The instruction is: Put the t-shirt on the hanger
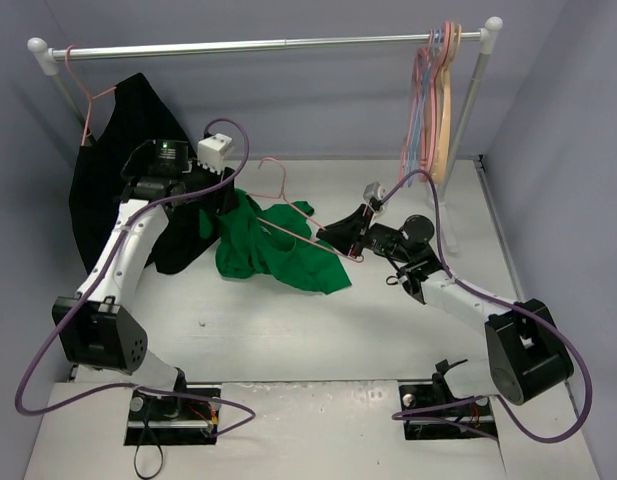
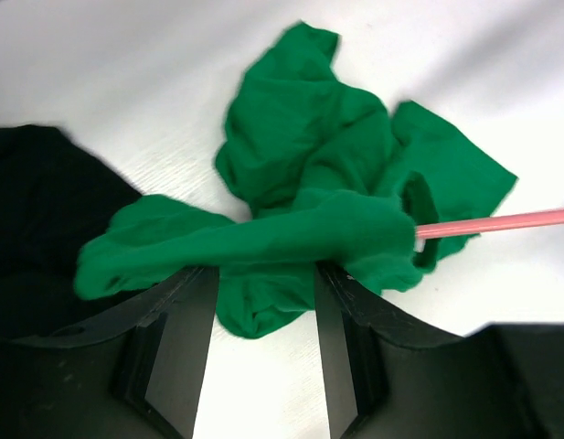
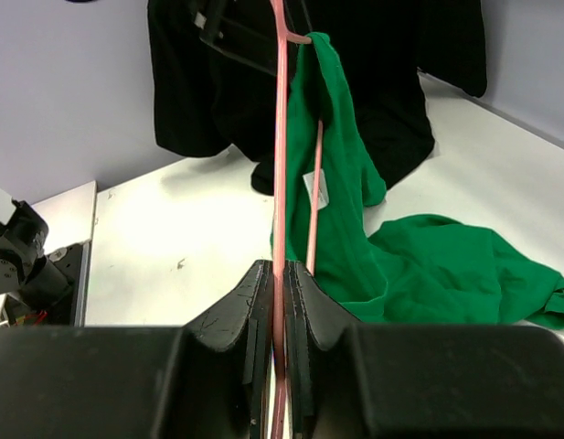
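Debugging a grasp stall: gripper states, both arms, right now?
Left gripper: open, t-shirt draped across its tips.
Right gripper: closed on the hanger.

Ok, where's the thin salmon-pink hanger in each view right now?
Top external: thin salmon-pink hanger, mid-frame, slanting across the bright green cloth t-shirt.
Left wrist: the hanger shows only as a pink rod, right side, poking out of the green cloth.
Right wrist: upright at centre, clamped between the right fingers.
Shared landmark: the green t-shirt, in all three.
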You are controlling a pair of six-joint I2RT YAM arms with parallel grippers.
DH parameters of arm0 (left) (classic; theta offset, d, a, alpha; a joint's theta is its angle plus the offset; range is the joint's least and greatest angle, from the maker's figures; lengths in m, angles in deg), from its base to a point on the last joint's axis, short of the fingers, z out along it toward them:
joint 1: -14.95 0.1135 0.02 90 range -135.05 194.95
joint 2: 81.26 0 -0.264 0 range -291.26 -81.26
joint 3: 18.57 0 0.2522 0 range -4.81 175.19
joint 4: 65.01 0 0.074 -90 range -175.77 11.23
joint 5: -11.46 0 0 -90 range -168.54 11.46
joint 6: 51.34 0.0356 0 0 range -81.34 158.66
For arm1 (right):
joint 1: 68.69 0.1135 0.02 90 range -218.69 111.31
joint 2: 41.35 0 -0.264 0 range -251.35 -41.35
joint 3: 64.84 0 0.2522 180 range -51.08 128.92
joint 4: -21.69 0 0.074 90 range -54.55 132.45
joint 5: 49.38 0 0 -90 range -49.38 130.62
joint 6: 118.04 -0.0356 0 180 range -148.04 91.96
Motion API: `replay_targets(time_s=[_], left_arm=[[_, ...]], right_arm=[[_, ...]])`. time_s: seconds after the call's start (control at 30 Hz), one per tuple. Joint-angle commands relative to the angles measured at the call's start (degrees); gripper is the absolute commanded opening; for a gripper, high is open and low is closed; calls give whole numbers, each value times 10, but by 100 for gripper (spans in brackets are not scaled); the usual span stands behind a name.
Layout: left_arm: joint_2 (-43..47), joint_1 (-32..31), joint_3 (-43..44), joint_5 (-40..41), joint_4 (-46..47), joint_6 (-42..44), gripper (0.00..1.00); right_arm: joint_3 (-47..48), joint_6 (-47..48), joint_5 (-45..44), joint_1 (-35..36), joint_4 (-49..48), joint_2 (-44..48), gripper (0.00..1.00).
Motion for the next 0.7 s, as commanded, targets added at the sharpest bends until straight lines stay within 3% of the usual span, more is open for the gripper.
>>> replay_targets(time_s=[0.0,0.17,0.33,0.67], left_arm=[[-6,0,34,-87,29,44,46],[2,0,13,-120,50,64,45],[41,0,-30,-89,107,49,46],[72,-6,-27,-83,115,2,47]], right_arm=[[40,7,28,-2,-76,3,0],[50,11,46,-3,-64,-2,0],[54,12,48,-2,-59,-4,0],[58,5,39,-2,-63,-11,0]])
